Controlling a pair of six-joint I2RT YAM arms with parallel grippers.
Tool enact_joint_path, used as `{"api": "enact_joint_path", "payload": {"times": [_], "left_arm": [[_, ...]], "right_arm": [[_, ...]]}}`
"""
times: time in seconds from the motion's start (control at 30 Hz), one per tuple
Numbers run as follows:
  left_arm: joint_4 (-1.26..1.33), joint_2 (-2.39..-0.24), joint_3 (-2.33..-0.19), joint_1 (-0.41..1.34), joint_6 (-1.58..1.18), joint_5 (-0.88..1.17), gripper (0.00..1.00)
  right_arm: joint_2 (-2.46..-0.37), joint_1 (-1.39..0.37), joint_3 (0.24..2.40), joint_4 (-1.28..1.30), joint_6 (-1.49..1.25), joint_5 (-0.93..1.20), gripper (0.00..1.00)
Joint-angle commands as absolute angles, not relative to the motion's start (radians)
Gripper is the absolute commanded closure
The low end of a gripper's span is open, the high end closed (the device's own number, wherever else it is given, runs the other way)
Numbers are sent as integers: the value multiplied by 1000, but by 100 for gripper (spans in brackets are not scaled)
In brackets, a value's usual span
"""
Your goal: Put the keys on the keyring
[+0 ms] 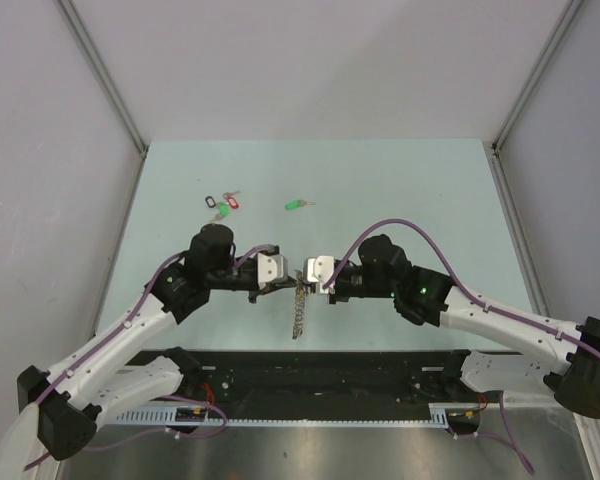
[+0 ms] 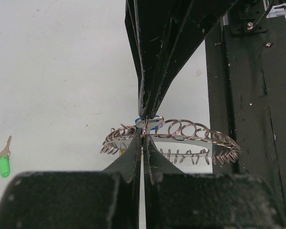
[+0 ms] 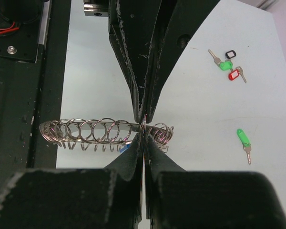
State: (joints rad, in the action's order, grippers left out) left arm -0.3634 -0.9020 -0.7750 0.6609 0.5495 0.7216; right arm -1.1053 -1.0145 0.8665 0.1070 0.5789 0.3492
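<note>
The left pincer (image 2: 143, 136) was pressed together on the coiled wire of the keyring (image 2: 181, 130), which hung off the desk (image 1: 410, 190) at the near centre, between the two arms. The right pincer (image 3: 143, 133) met it tip to tip from the right, fingers together at the same spot on the ring. A sliver of the blue-tagged key (image 3: 125, 148) showed just beside those fingers; whether they gripped it or the ring could not be told. The green-tagged key (image 1: 296, 205) lay on the desk farther off, apart from the bunch of three keys (image 1: 222, 205) to its left.
</note>
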Motion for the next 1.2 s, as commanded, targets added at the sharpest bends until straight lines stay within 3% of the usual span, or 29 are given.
{"api": "enact_joint_path", "payload": {"times": [0.0,0.5,0.57,0.6,0.77,0.93,1.17], "left_arm": [[-339,-911,-836,670,554,778,100],[-399,-947,-865,683,565,715,100],[-387,-939,-856,683,558,718,100],[-376,-934,-853,683,557,716,100],[-348,-914,-833,683,545,712,100],[-324,-897,-821,681,538,709,100],[-299,-888,-808,681,531,713,100]], "right_arm": [[-1101,-1029,911,20,571,353,100],[-1088,-1040,911,25,565,322,99],[-1085,-1039,911,29,560,319,91],[-1078,-1042,913,31,558,308,82],[-1049,-1040,910,74,568,299,66],[-1012,-1029,882,84,586,276,64],[-1015,-974,877,101,592,373,74]]}}
